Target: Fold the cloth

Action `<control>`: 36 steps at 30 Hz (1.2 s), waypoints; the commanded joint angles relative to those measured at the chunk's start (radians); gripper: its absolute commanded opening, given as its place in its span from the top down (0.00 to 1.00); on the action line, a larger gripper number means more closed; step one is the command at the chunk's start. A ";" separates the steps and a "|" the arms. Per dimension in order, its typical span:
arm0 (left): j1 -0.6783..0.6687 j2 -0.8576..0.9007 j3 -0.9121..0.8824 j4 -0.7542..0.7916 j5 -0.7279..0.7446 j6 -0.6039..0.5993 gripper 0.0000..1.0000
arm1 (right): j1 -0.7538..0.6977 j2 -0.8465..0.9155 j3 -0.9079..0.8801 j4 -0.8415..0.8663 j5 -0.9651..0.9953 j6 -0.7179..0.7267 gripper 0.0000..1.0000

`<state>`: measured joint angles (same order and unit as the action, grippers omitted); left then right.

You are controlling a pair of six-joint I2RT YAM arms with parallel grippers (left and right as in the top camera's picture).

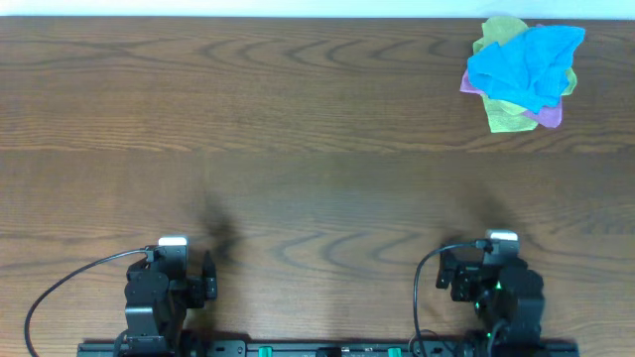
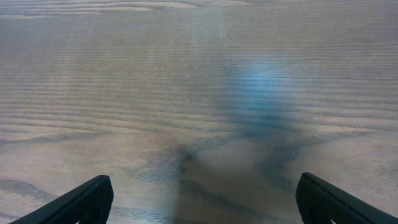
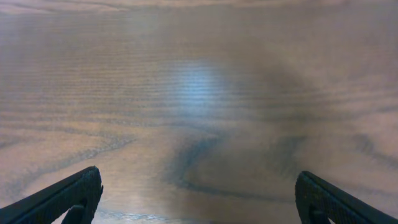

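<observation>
The cloth (image 1: 526, 61), sky-blue and nubbly, lies crumpled in soft ridges at the far right corner of the wood-grain table (image 1: 298, 149). It tops a small heap: a lime-green cloth (image 1: 501, 117) shows at the heap's near and far edges, and a purple-pink cloth (image 1: 549, 116) peeks out at its near right. Both arms sit by the near edge, well apart from the heap. The left gripper (image 2: 205, 199) has its dark tapered fingers (image 2: 87, 198) spread wide over bare wood, holding nothing. The right gripper (image 3: 199, 196) is likewise spread wide and holds nothing.
</observation>
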<state>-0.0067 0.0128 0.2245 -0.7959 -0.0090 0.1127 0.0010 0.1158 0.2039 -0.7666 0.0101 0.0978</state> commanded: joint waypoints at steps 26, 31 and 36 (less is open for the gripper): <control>0.006 -0.009 -0.040 -0.033 -0.025 0.025 0.05 | -0.266 1.284 0.913 0.329 0.067 0.061 0.01; 0.006 -0.009 -0.040 -0.033 -0.024 0.025 0.05 | -0.325 1.400 0.961 0.471 -0.012 0.061 0.01; 0.006 -0.009 -0.040 -0.033 -0.025 0.025 0.05 | -0.335 1.465 0.964 0.565 -0.026 0.062 0.01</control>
<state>-0.0067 0.0101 0.2226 -0.7940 -0.0093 0.1135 -0.3256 1.5597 1.1500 -0.2195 0.0120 0.1596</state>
